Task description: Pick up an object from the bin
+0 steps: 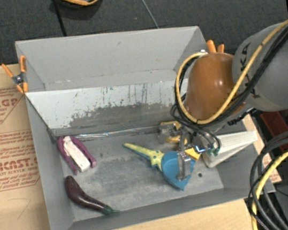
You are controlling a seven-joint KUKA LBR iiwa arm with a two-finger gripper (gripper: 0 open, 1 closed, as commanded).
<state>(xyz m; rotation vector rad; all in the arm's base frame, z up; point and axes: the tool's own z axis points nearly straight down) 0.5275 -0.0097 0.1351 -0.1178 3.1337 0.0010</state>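
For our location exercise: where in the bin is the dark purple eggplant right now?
In the camera view, the eggplant lies in the lower-left corner of the bin, just below the purple-and-white box and left of the blue-and-yellow toy.

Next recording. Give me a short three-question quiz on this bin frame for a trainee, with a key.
1. True or false: the dark purple eggplant lies near the lower left corner of the bin, as the camera sees it, well apart from the gripper.
2. Fill in: the purple and white block lies by the bin's ___ wall in this view.
3. Which thing is the gripper over?
A) the dark purple eggplant
B) the blue and yellow toy
C) the purple and white block

Key: 1 true; 2 left; 3 B.
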